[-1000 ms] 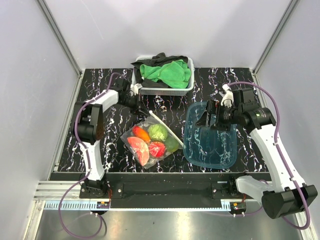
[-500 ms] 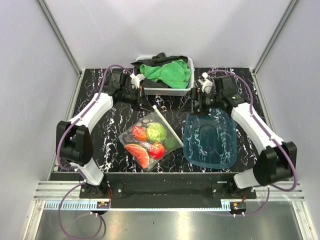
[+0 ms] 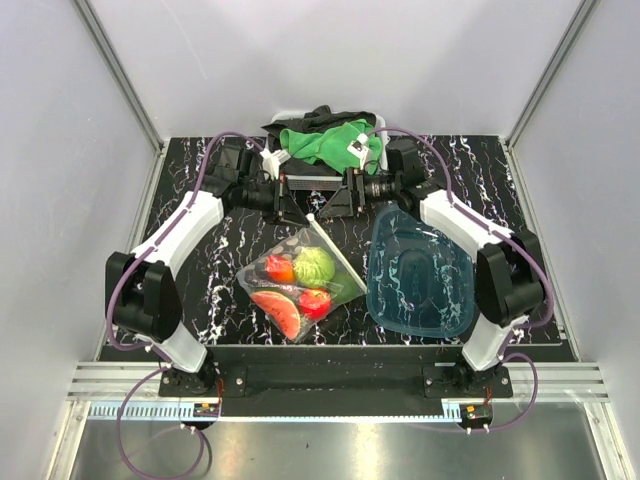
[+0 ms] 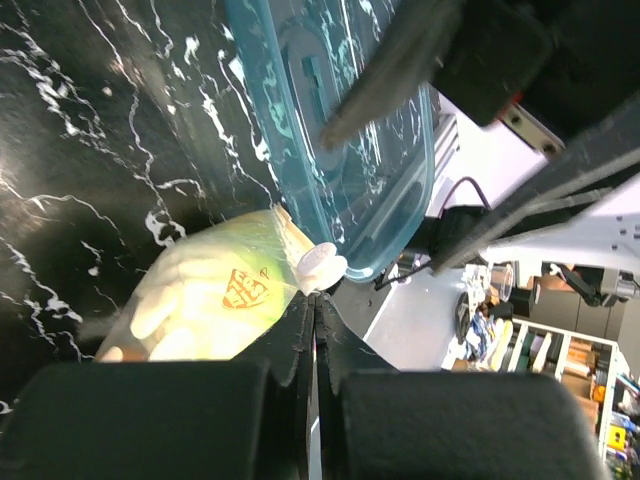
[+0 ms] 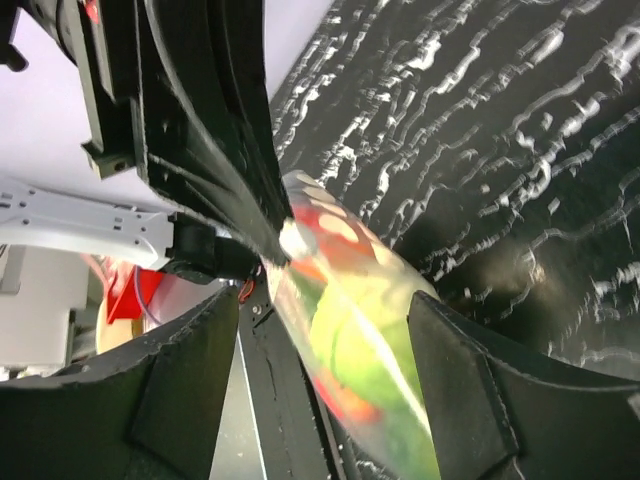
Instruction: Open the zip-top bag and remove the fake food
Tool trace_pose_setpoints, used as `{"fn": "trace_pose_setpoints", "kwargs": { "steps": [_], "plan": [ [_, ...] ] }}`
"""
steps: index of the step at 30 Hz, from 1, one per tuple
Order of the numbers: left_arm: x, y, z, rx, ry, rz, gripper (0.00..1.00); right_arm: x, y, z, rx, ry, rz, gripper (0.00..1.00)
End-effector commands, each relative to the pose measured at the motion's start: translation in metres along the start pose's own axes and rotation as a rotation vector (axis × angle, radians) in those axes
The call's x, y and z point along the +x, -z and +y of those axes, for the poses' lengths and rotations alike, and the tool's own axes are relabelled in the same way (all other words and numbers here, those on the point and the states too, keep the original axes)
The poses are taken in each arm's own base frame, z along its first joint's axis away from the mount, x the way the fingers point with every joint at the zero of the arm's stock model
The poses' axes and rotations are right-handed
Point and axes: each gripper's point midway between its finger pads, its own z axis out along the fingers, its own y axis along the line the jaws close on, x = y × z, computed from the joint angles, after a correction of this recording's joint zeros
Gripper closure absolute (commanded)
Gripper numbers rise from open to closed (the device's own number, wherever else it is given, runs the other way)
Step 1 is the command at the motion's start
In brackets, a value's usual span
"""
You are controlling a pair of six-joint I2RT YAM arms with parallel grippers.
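Black, white-veined marble-pattern table [image 3: 200, 290] carries every item. At its right lies the translucent teal plastic tub [image 3: 420, 275]. At the back edge stands the white mesh basket [image 3: 330, 180], which holds a crumpled green cloth [image 3: 330, 140].

The clear, crinkly, dot-printed zip-top bag [image 3: 300, 285] lies near the table centre, just left of the tub. Its zip strip runs along the edge facing the tub, and its far corner reaches up to both grippers.

All the glossy plastic fake food [image 3: 305, 285] sits inside the bag:
- green leafy ball [image 3: 315, 265]
- red watermelon slice [image 3: 275, 310]
- red round fruit [image 3: 316, 301]

No piece lies outside the bag.

Left gripper [image 4: 315, 315]: jaws pressed together on the thin plastic edge of the bag, just beside the small white zip tab [image 4: 322, 265].

Right gripper [image 5: 322, 325]: jaws apart, one finger on each side of the bag's corner, no contact visible.

Status, as judged: early stage. One edge is secured. The second grasp, the opening of the zip and the removal of each food piece remain.
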Motion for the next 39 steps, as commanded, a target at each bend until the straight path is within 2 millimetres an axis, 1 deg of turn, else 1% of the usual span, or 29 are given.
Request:
{"fn": "trace_pose_setpoints", "kwargs": {
  "steps": [1, 2, 4, 6, 8, 9, 12, 17, 19, 25, 27, 32, 35, 39],
  "plan": [
    [0.005, 0.009, -0.025, 0.071, -0.056, -0.006, 1.00, -0.022, -0.006, 0.028, -0.196, 0.135, -0.016, 0.25],
    [0.006, 0.009, -0.025, 0.071, -0.056, -0.007, 1.00, -0.025, -0.007, 0.029, -0.206, 0.154, -0.025, 0.25],
    [0.008, 0.010, -0.024, 0.067, -0.055, -0.007, 1.00, -0.022, -0.010, 0.028, -0.228, 0.139, -0.012, 0.27],
    [0.009, 0.010, -0.025, 0.071, -0.056, -0.005, 1.00, -0.022, -0.013, 0.028, -0.250, 0.139, -0.009, 0.33],
    [0.008, 0.012, -0.027, 0.071, -0.063, -0.011, 1.00, -0.020, -0.019, 0.027, -0.263, 0.130, -0.007, 0.35],
    [0.007, 0.012, -0.027, 0.067, -0.066, -0.014, 1.00, -0.019, -0.021, 0.028, -0.273, 0.129, -0.003, 0.39],
    [0.007, 0.012, -0.026, 0.065, -0.065, -0.014, 1.00, -0.017, -0.029, 0.031, -0.295, 0.118, 0.017, 0.44],
    [0.007, 0.011, -0.024, 0.058, -0.055, -0.013, 1.00, -0.016, -0.035, 0.030, -0.300, 0.112, 0.019, 0.53],
    [0.007, 0.010, -0.023, 0.057, -0.053, -0.010, 1.00, -0.015, -0.035, 0.031, -0.321, 0.092, 0.028, 0.58],
    [0.003, 0.006, -0.018, 0.051, -0.043, -0.007, 1.00, -0.005, -0.033, 0.030, -0.320, 0.077, 0.029, 0.60],
    [0.002, 0.006, -0.021, 0.054, -0.045, -0.008, 1.00, -0.002, -0.033, 0.028, -0.321, 0.069, 0.036, 0.60],
    [0.001, 0.007, -0.021, 0.053, -0.052, -0.012, 1.00, 0.004, -0.032, 0.031, -0.328, 0.067, 0.047, 0.55],
    [0.001, 0.007, -0.021, 0.052, -0.049, -0.011, 1.00, 0.007, -0.033, 0.029, -0.324, 0.062, 0.049, 0.55],
    [0.001, 0.007, -0.021, 0.054, -0.050, -0.011, 1.00, 0.011, -0.036, 0.027, -0.326, 0.048, 0.063, 0.60]
  ]
}}
